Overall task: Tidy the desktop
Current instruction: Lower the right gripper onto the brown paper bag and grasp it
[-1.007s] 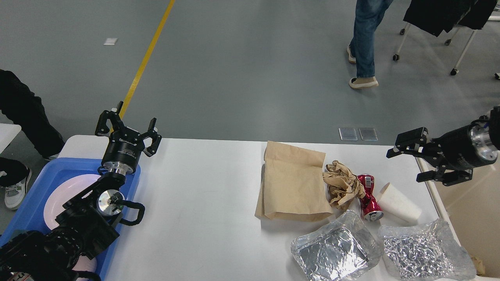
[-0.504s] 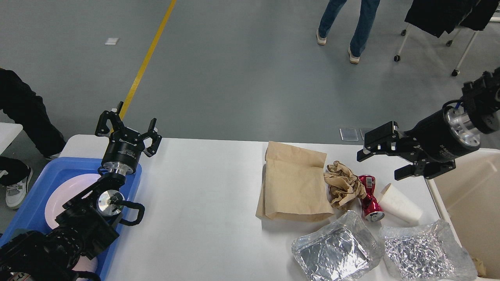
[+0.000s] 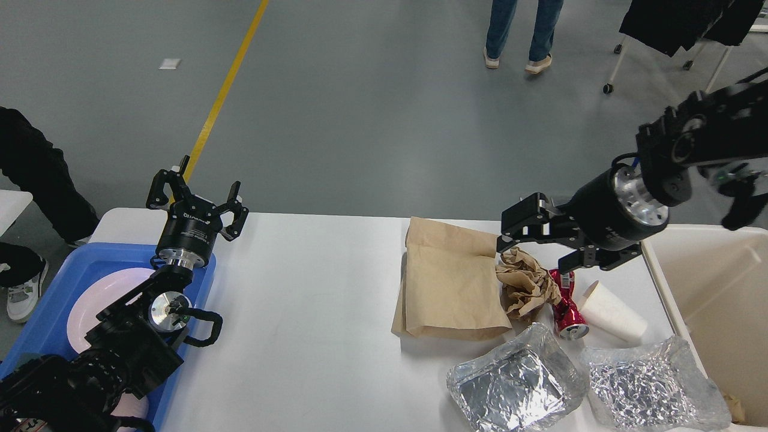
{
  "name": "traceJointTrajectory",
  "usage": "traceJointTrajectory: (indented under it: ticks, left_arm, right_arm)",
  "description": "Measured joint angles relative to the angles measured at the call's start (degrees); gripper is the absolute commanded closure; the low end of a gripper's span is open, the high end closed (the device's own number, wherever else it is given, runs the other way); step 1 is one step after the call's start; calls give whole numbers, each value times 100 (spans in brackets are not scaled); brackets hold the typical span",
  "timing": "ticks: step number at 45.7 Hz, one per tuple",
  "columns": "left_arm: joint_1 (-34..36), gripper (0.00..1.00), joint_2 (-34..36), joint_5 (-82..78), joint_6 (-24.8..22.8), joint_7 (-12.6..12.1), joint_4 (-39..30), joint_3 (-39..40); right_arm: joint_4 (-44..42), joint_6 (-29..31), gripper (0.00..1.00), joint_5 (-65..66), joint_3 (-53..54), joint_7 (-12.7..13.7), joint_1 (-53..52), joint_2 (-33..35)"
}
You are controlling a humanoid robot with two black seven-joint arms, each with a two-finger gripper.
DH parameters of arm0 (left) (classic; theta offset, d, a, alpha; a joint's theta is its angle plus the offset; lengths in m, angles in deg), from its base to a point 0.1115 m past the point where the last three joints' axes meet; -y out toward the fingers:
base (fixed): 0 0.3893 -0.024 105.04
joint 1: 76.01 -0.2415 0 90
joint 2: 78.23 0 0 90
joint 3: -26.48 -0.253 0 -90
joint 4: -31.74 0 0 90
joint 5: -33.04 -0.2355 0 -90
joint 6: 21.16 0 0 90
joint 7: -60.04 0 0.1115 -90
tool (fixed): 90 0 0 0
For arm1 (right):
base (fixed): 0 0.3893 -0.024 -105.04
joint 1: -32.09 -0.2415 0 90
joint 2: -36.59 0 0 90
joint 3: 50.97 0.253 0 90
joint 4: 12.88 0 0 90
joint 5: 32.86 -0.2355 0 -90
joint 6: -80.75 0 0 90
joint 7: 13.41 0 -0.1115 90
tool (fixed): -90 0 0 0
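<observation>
The white desktop (image 3: pixel 312 312) carries a heap of litter on its right half: a flat brown paper bag (image 3: pixel 447 285), a crumpled brown paper (image 3: pixel 525 279), a crushed red can (image 3: pixel 564 300), a tipped white paper cup (image 3: pixel 612 312) and two foil containers (image 3: pixel 516 381) (image 3: pixel 651 384). My right gripper (image 3: pixel 534 243) hangs open high above the crumpled paper and the bag's far corner, holding nothing. My left gripper (image 3: pixel 195 201) stands open and empty over the far left of the desktop, above the blue tray (image 3: pixel 54 288).
The blue tray holds a white plate (image 3: pixel 99 300). A cream bin (image 3: pixel 720 300) stands off the right edge of the desktop. People's legs (image 3: pixel 522 33) and a wheeled rack (image 3: pixel 618 60) stand on the grey floor beyond.
My right arm has swung left and slightly up, bringing its open gripper from beside the bin to above the crumpled paper. The left arm is still. The person behind has walked left.
</observation>
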Motion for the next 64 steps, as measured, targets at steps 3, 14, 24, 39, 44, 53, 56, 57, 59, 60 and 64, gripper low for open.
traceJointTrajectory:
  ticks: [3,14,24,39,44,53,56,57,59,60,64]
  left_arm:
    - [0,3,0,0,-2,0,0,0]
    - [0,3,0,4,-1,0,0,0]
    - [0,3,0,4,1,0,0,0]
    - [-1,3,-1,4,2,0,-1,0]
    - [-1,3,1,4,2,0,-1,0]
    - [-1,3,0,4,2,0,-1,0]
    - [0,3,0,4,2,0,-1,0]
    - [-1,3,0,4,3,0,-1,0]
    - [-1,3,0,4,2,0,-1,0]
    - [0,3,0,4,3,0,0,0]
    - [0,3,0,4,3,0,-1,0]
  right_arm:
    - [0,-84,0,-209,-6,4,0,-312]
    - [-2,-367,0,-828,2,2,0,-1302]
    - [-52,-798,0,-1292,-14,-2,221,-1791]
    - [-483,-2276,0,-1864,-34,32,1512,-2131]
    - [-518,-2651,0,-1876,-53,120,1689,-2180]
    - [-797,-3320,0,-1891,-55,218,2169,-2198]
    - [-1007,-3502,0,-1898,-58,236,2428,-2198]
    - [-1077,-3546,0,-1898,-59,237,2512,-2198]
    - [-1222,-3627,0,-1900,-64,240,2690,-2198]
    - [-1281,-3660,0,-1901,-70,241,2767,-2198]
    - [-1513,-3789,0,-1901,-149,241,3099,-2206]
